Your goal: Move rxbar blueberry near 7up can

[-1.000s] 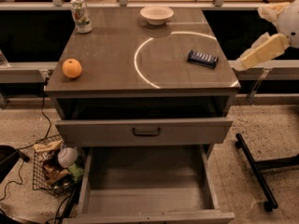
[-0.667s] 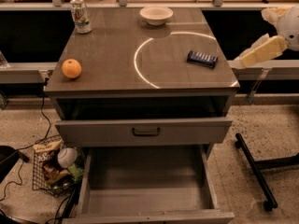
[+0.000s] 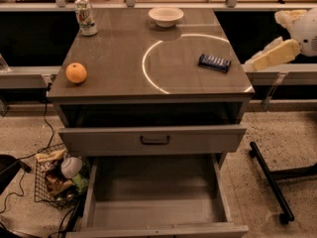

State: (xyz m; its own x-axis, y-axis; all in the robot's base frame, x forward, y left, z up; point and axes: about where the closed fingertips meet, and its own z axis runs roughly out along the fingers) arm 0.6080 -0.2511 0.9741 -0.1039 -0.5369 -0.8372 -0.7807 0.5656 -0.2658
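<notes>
One bar to move, and one arm to do it. My claw [image 3: 271, 57] hangs off the desk [image 3: 114, 58], out beyond its right edge and about level with the middle of that edge. It is well clear of the top and touches nothing. It is fully open, and I see nothing in it.

The rxbar blueberry [image 3: 214, 62] lies flat on the desk near the right edge, roughly midway between back and front. It sits inside the bright ring of light on the top. From my claw it lies inward across the right edge and a little lower, so by my judgement the reach goes in over that edge. Its long axis runs nearly along the front edge, skewed slightly, with one short end turned toward my claw.

The 7up can [image 3: 86, 17] stands upright at the back left corner, well apart from the bar, so the carry will cross the desk on the diagonal.

By count there are one bar, one can, one white bowl [image 3: 166, 16] at the back edge, one orange [image 3: 76, 73] near the left edge, and two drawers standing open below.
</notes>
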